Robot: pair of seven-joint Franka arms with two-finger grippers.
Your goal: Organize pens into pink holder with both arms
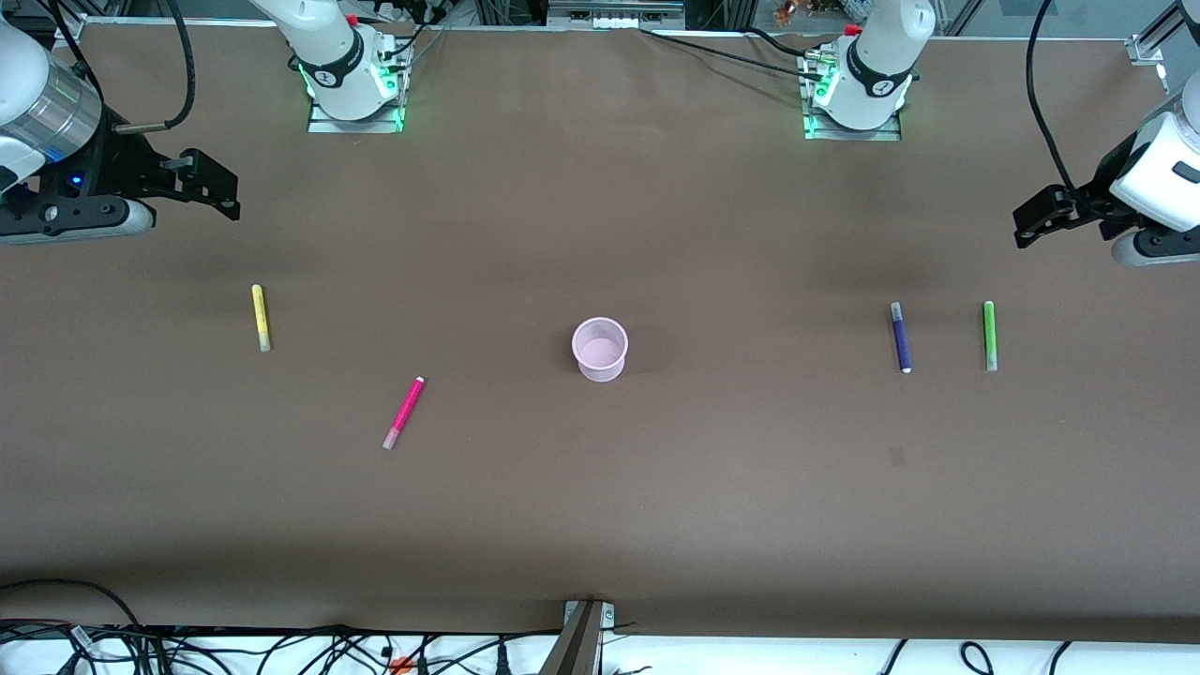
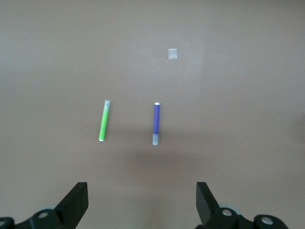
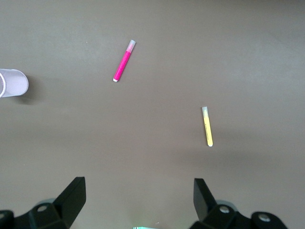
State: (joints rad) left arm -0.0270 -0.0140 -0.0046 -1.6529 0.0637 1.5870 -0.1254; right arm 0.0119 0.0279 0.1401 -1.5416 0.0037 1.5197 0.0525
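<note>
Pink holder is empty, four pens are untouched on the counter; both open, empty hands, left and right, must first be lowered.

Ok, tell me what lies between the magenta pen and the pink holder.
Nothing: the front view shows only bare brown table between the magenta pen and the pink holder. The right wrist view shows the same stretch bare.

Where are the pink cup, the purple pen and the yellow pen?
Pink cup (image 1: 600, 332): front view, on its rim.
Purple pen (image 2: 156, 120): left wrist view, middle of its barrel.
Yellow pen (image 3: 208, 129): right wrist view, middle of its barrel.
</note>
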